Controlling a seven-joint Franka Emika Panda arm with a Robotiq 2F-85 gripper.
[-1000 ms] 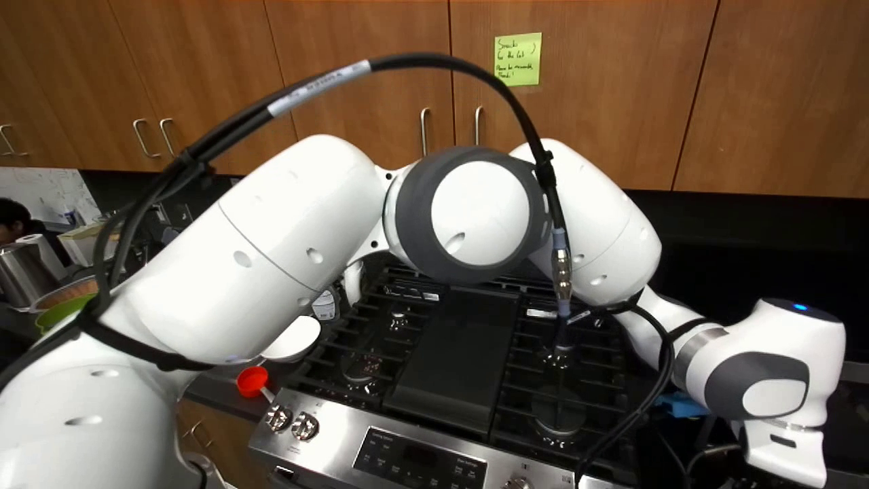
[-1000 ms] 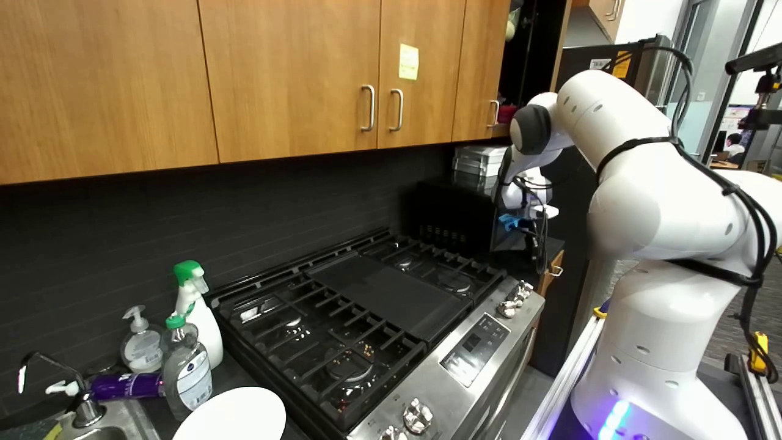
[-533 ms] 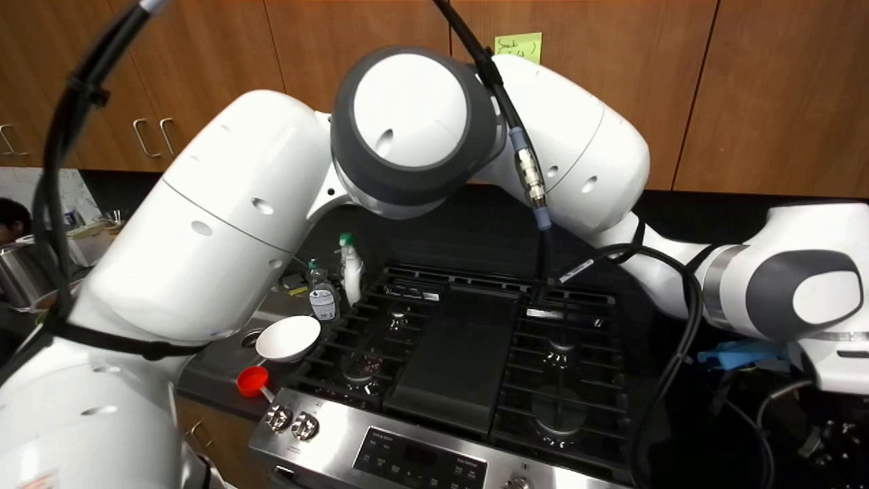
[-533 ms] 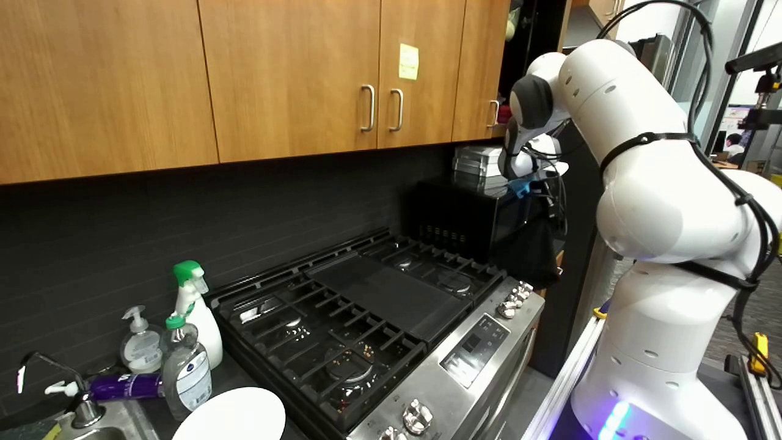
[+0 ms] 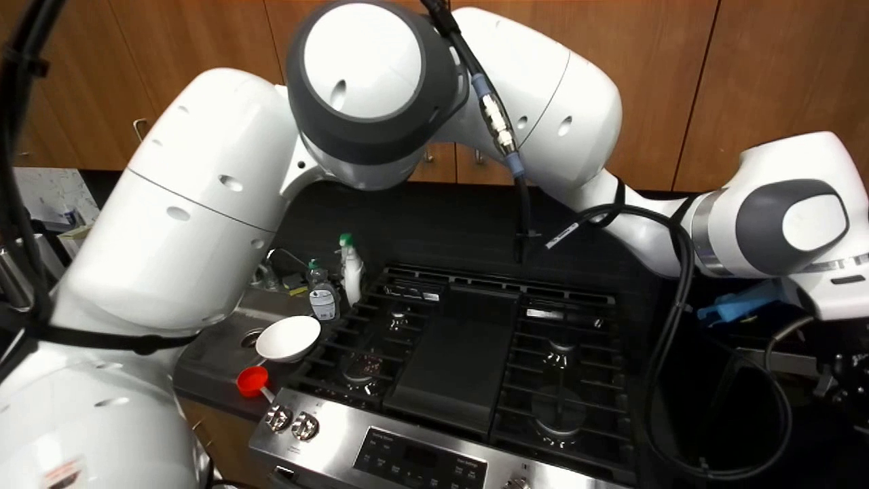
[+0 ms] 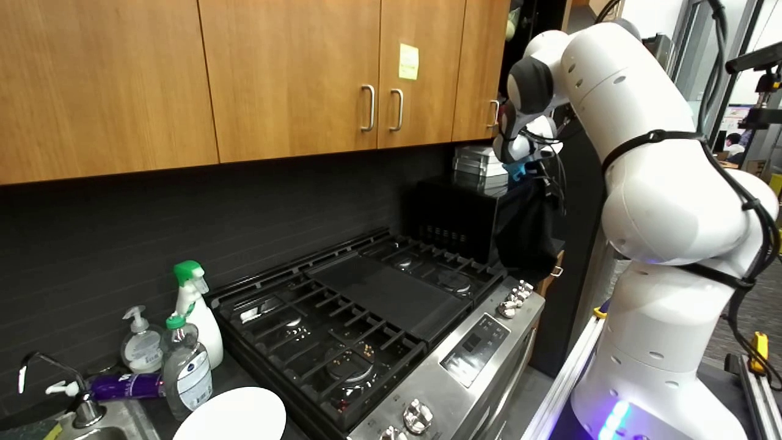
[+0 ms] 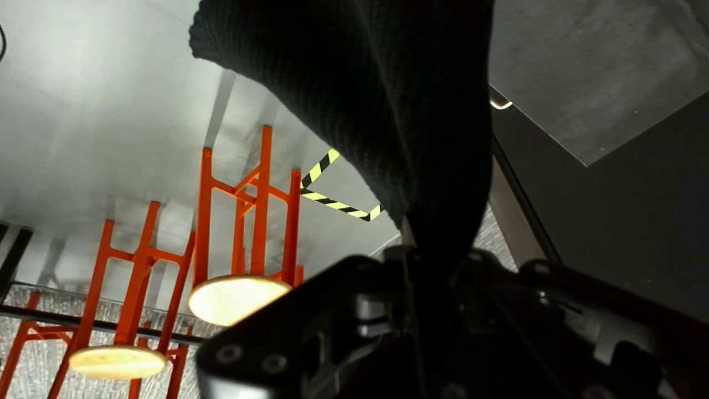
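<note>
My gripper is shut on a black ribbed cloth, which spreads away from the fingertips in the wrist view. In an exterior view the cloth hangs down from the gripper in front of the black microwave, beyond the far end of the stove. I cannot tell whether cloth and microwave touch. In an exterior view the gripper is dark and partly cut off at the right edge, and the cloth is hard to tell from the dark background. A blue piece sits at the wrist.
A gas stove stands below wooden cabinets. Clear containers sit on the microwave. A white bowl, a red cup and a spray bottle are at the stove's other side. The wrist view shows orange stools.
The arm and gripper have risen from low beside the microwave to about its top. The black cloth has come up with the gripper and now hangs beneath it.
</note>
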